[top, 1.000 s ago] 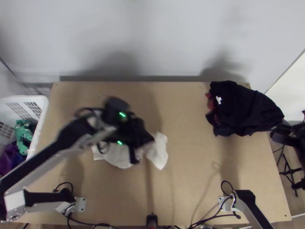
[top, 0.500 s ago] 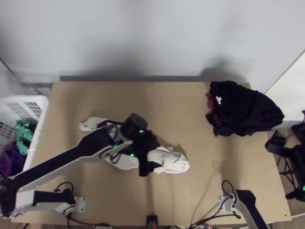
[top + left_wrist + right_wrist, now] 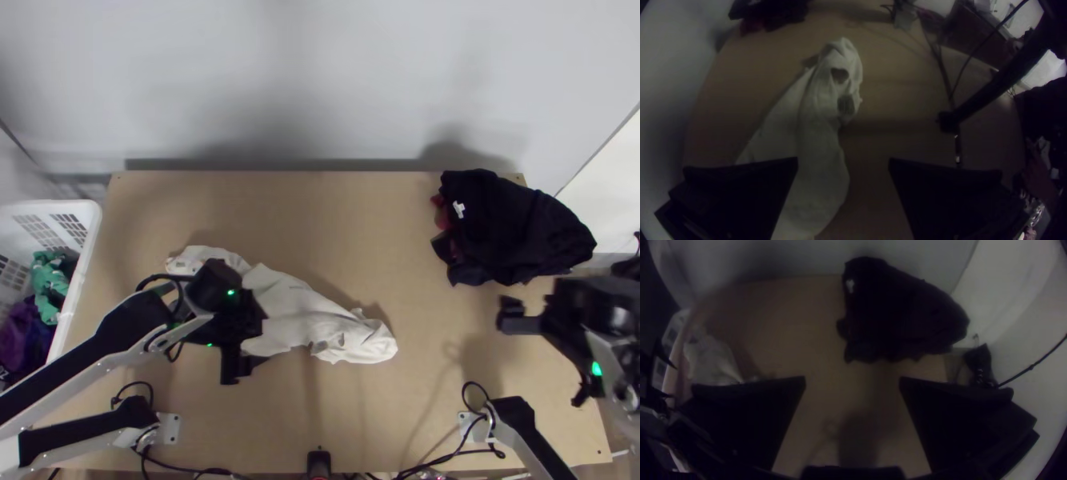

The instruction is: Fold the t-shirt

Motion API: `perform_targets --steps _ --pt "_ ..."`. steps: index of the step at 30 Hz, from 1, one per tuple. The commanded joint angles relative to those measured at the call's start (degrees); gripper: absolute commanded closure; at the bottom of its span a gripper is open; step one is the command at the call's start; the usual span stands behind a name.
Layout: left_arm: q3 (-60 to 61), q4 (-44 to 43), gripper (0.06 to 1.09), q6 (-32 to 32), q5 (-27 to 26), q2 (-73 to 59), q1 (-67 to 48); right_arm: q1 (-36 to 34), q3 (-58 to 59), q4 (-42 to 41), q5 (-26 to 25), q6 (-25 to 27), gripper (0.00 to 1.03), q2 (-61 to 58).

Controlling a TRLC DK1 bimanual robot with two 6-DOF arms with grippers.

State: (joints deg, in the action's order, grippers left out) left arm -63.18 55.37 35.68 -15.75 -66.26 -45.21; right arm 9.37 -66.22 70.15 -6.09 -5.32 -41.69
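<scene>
The off-white t-shirt [image 3: 292, 308] lies bunched in a long crumpled strip on the left half of the table. Over its near-left side is my left gripper [image 3: 250, 342], fingers parted, the cloth partly under it. The left wrist view has the shirt [image 3: 818, 129] running below and beyond the open left gripper [image 3: 843, 164]. Well to the shirt's right, by the table's right edge, stands my right gripper [image 3: 547, 356], open. In its wrist view the right gripper [image 3: 852, 383] holds nothing, and the shirt [image 3: 713, 360] lies far off to one side.
A heap of dark clothes [image 3: 512, 228] with some red cloth lies at the table's back right corner. A white basket [image 3: 92, 232] holding green and purple clothes stands off the left edge. Cables run along the table's near edge [image 3: 360, 464].
The left arm carried part of the shirt rightward and let it lie on the table, then drew back left. The right gripper has come in over the table's right side.
</scene>
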Motion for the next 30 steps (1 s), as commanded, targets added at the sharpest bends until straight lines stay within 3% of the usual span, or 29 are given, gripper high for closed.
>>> perform_targets --steps 1,6,15,20,30 --pt "8.5 -3.3 0.1 2.1 4.0 3.1 0.7 8.7 2.6 1.0 4.4 0.6 0.05 -6.3" --pt "12.5 -7.7 0.1 3.2 7.7 2.7 0.6 14.0 2.9 1.1 8.9 0.7 0.05 -12.0" --pt "16.9 -10.0 0.1 1.8 7.9 6.1 1.2 24.7 2.8 0.5 9.7 1.8 0.05 -21.7" --pt "20.5 -14.9 0.1 1.4 12.0 6.3 -3.8 28.7 2.1 -0.5 10.6 2.0 0.05 -26.5" --pt "21.3 -20.4 0.11 3.1 14.2 5.2 -2.4 32.6 -2.5 -1.8 12.4 2.3 0.05 -33.9"
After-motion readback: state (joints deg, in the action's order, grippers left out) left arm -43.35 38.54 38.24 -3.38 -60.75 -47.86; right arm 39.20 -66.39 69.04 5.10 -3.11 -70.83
